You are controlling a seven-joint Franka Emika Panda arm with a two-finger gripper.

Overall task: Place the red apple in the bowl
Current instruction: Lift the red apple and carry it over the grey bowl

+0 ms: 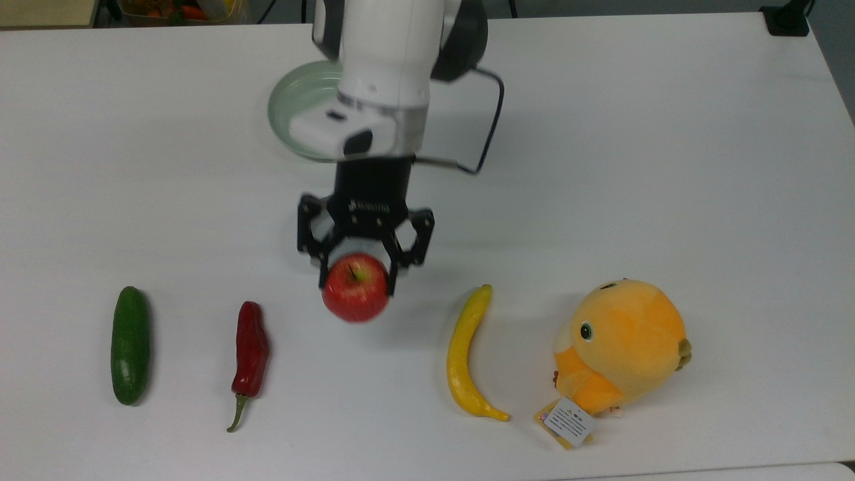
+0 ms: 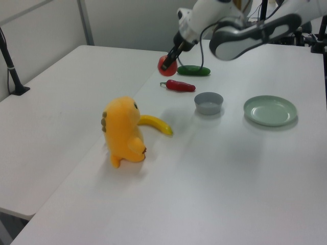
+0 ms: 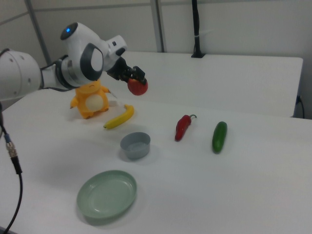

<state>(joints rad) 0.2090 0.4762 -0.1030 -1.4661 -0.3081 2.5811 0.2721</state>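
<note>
The red apple (image 1: 355, 288) hangs well above the white table, held between the black fingers of my gripper (image 1: 357, 277), which is shut on it. In the left view the apple (image 2: 166, 64) is high over the table's far side, and in the right view the apple (image 3: 138, 87) floats above the banana. The small grey bowl (image 2: 208, 102) stands empty on the table, lower than and to the right of the apple in the left view. In the right view the bowl (image 3: 135, 145) sits below the held apple. In the top view the gripper covers most of the bowl.
A pale green dish (image 1: 300, 110) lies beyond the bowl. In the top view a cucumber (image 1: 130, 344), a red chili (image 1: 250, 347), a banana (image 1: 464, 351) and an orange plush toy (image 1: 621, 347) sit in a row along the table's (image 1: 668, 167) near side.
</note>
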